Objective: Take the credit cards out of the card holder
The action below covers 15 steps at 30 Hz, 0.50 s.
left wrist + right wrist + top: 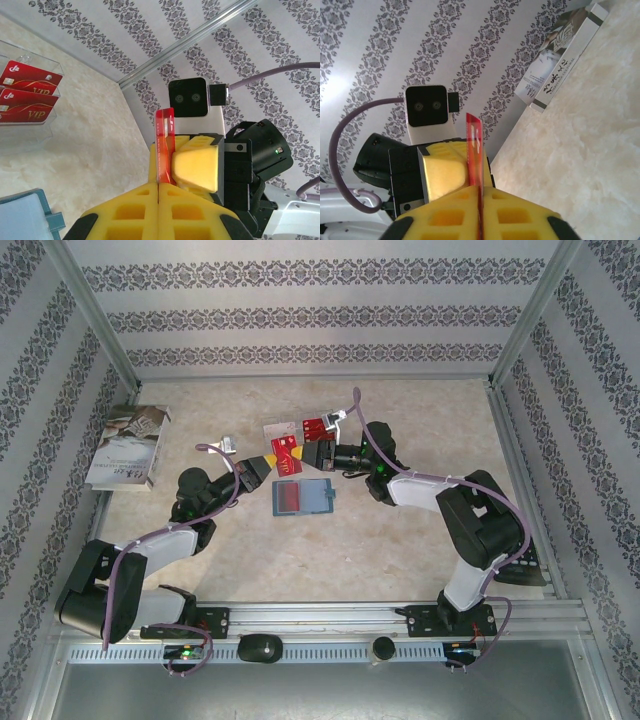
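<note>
A robot test cell in a lab, not a home: a marble-look bench is boxed in by damask-papered panels on metal posts. The left arm and right arm are bolted to a slotted aluminium rail along the bottom of the frame.

Shut in on three sides by papered walls: back wall white with level bands of grey damask, left wall and right wall in the same paper, bands slanting. Joined at the back corners by bare metal posts. Floored by a tabletop of pale beige marbled pattern, matte. Lit evenly, with only soft shadows. Bordered at the near edge by an aluminium rail, with a grey metal ledge nearer still. Edged on the right by a metal strip at the wall's foot.
</note>
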Tool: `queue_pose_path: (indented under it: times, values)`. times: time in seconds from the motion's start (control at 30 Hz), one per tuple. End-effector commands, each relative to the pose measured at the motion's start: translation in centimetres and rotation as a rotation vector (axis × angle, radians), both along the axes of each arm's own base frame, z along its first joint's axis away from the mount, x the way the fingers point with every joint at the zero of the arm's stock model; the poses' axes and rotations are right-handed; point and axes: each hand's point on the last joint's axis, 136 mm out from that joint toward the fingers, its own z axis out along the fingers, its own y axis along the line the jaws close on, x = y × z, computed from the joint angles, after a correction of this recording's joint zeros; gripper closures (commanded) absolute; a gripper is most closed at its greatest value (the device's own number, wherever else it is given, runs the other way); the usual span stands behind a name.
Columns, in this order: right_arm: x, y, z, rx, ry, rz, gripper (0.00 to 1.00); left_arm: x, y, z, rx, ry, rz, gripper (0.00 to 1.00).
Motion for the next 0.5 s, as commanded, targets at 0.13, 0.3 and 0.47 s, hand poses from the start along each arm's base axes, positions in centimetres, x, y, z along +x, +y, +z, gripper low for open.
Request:
queue_pose_path:
  times: [0.13,0.3,0.47]
  values:
    - [2.4,-2.0,0.2,-0.11,-0.07,-0.05,1.0,0.4,2.8,0.6,0.052,0.031,0.132,0.09]
    - [3.6,-3.3,-2.2,-0.513,-0.245,-0.06,1.0,0.2,5.2,0.3,0.177,0.094,0.246,0.0]
    - [5.2,-4.0,-2.5,-0.791,-0.435,0.029,1.0,-0.3,7.2,0.2,0.295,0.13,0.311,0.0]
